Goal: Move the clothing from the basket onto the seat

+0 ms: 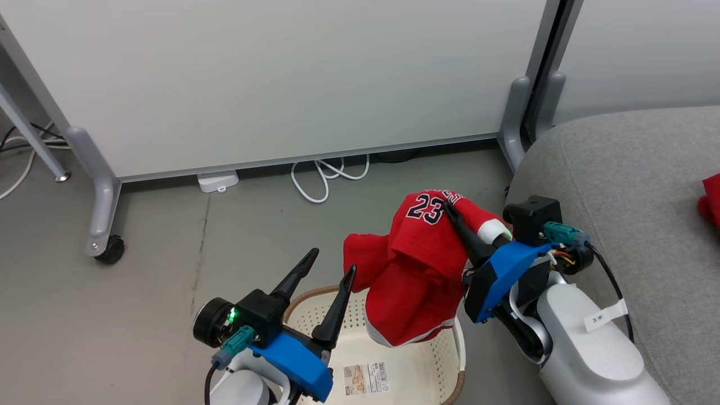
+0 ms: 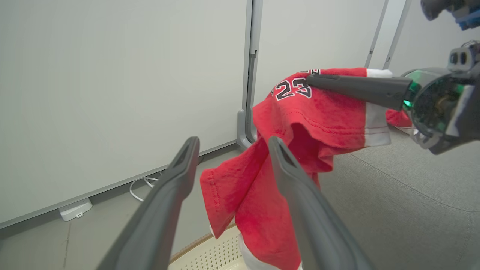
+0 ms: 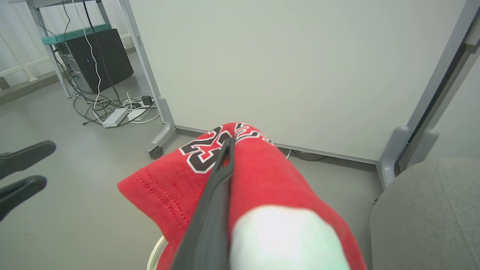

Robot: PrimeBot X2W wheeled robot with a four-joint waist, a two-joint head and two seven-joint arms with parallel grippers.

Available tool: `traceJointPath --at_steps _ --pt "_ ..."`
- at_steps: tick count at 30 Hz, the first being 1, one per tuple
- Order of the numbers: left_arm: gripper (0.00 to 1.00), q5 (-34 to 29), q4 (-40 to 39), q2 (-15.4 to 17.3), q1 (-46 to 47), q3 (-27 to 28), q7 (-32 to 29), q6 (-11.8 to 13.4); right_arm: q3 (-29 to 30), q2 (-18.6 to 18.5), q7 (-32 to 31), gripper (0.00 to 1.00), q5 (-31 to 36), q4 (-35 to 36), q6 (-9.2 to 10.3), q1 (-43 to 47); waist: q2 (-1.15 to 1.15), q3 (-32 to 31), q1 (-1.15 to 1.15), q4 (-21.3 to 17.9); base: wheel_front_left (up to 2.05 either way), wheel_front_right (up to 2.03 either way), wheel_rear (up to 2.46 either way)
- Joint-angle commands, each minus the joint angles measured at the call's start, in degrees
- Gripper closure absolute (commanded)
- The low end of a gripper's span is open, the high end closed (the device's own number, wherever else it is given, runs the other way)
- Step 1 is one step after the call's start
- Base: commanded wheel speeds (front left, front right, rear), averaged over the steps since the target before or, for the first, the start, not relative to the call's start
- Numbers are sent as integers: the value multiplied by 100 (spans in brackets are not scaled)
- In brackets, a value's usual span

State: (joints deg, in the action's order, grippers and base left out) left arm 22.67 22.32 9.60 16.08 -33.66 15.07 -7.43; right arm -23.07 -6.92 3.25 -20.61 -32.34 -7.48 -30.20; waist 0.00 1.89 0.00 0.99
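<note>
One soft red fabric jersey (image 1: 419,270) dangles over the right rim of the cream perforated plastic basket (image 1: 419,368), beside the grey upholstered seat (image 1: 619,185). Right gripper (image 1: 450,209) is pinched shut on a fold by the "23"; left gripper (image 1: 333,260) is wide open, empty. Light and floppy (I'd grab bunched folds).

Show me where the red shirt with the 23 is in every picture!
Head view: the bright red fabric "23" jersey hangs in the middle, over the cream perforated plastic basket.
Left wrist view: middle, slightly right.
Right wrist view: bottom middle.
Shared landmark: the grey woven-fabric sofa, right of it everywhere.
</note>
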Motion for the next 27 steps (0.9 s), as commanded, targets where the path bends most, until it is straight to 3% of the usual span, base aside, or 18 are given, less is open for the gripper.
traceJointPath --at_steps 1,8,10,12,27 --pt "0 -22 -8 19 -89 54 15 -5 23 4 -24 100 25 68 -2 87 0 23 0 -68 0 0 0" --pt "0 -61 -50 41 -121 133 15 -6 46 27 -72 100 88 187 -3 110 0 79 0 -504 0 0 0" --pt "0 -114 -93 29 -81 197 15 -6 80 -9 -95 100 105 250 -3 134 0 140 0 -950 0 0 0" --pt "0 -116 -101 32 -66 198 16 -6 85 -4 -109 100 109 271 -2 129 0 167 0 -1143 0 0 0" --pt "0 -169 -119 6 -46 178 15 -6 245 20 -105 100 154 414 -3 232 0 324 0 -2326 0 0 0"
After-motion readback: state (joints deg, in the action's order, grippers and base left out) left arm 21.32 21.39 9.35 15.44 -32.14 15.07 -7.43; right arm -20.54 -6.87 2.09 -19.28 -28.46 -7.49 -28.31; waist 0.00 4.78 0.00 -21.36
